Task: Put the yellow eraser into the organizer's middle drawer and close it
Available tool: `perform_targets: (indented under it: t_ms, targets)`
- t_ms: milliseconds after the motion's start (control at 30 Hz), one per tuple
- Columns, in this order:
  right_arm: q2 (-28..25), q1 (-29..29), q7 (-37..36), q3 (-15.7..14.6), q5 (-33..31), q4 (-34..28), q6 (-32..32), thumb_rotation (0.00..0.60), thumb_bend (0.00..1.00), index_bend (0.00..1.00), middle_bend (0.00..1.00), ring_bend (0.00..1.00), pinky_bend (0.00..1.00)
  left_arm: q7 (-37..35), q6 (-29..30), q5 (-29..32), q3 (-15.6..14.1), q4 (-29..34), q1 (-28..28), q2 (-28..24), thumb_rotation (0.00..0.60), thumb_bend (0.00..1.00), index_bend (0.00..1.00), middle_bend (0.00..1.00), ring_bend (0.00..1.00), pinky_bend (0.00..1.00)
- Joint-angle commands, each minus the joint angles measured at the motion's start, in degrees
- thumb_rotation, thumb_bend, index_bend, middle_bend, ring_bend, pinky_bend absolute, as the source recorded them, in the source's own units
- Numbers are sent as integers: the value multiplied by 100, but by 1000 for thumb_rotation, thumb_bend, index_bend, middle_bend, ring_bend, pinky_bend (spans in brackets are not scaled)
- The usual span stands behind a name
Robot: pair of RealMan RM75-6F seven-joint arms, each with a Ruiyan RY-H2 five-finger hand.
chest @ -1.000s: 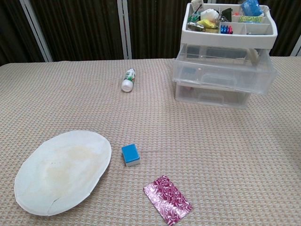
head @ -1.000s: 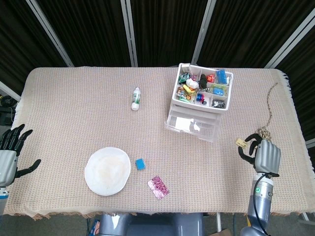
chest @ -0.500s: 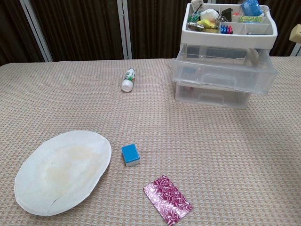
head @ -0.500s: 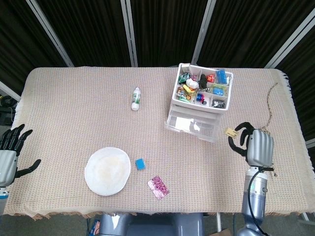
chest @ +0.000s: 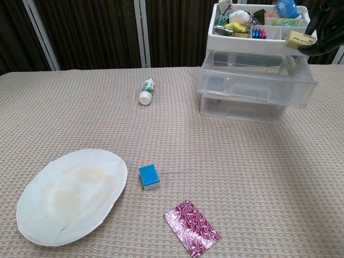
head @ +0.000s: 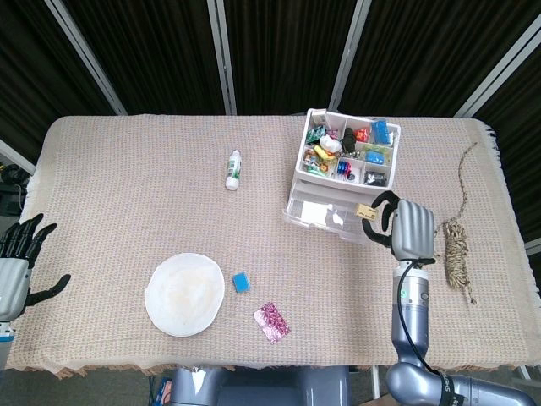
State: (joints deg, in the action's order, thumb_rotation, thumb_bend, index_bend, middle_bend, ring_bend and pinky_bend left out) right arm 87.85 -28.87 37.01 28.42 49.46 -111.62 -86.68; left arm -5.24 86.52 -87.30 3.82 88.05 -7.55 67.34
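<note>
I've got the yellow eraser (head: 365,211) pinched in the fingertips of my right hand (head: 409,228), and in the head view it hangs right at the near right corner of the organizer (head: 342,175), over the pulled-out middle drawer (head: 331,215). From the chest camera the eraser (chest: 300,39) sits up level with the organizer's top tray, at its right end, with dark fingers (chest: 326,32) curled behind it at the picture's right edge. The middle drawer (chest: 255,81) stands open, jutting nearer than the drawer below it, clear plastic.

My left hand (head: 15,265) is at the far left edge of the head view, over the left edge of the table (head: 127,186), fingers spread and holding nothing.

On the cloth, a white plate (head: 184,293) lies on the near left, a small blue block (head: 240,282) just right of it, and a patterned pink card (head: 272,322) nearer and further right. A little white bottle (head: 233,170) lies on its side in the middle far part. A coil of twine (head: 456,252) lies to the right of my right hand, its tail running away toward the far edge.
</note>
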Motion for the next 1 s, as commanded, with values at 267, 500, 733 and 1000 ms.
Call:
perform_targets:
  t_ms: [267,500,733,1000]
  targets:
    - [123,-203,38,-104,-88,133,37,600,135,452,800,789,669,-1,-12,10,1,12,-3,-5,600,253,121,0,0,0]
    - [138,-241,-6,-225,-8,145,-6,600,129,424,797,785,669,15,-7,19,5,18,0,-3,600,252,120,0,0,0]
    - [49,-158,-266,-522,586,201,-95,600,129,413,505,495,545,12,-10,32,11,25,-1,-2,600,253,121,0,0,0]
    - [-278,152,-1136,-1671,2849,849,-210,600,129,397,255,191,315,19,7,17,11,25,1,4,600,251,121,0,0,0]
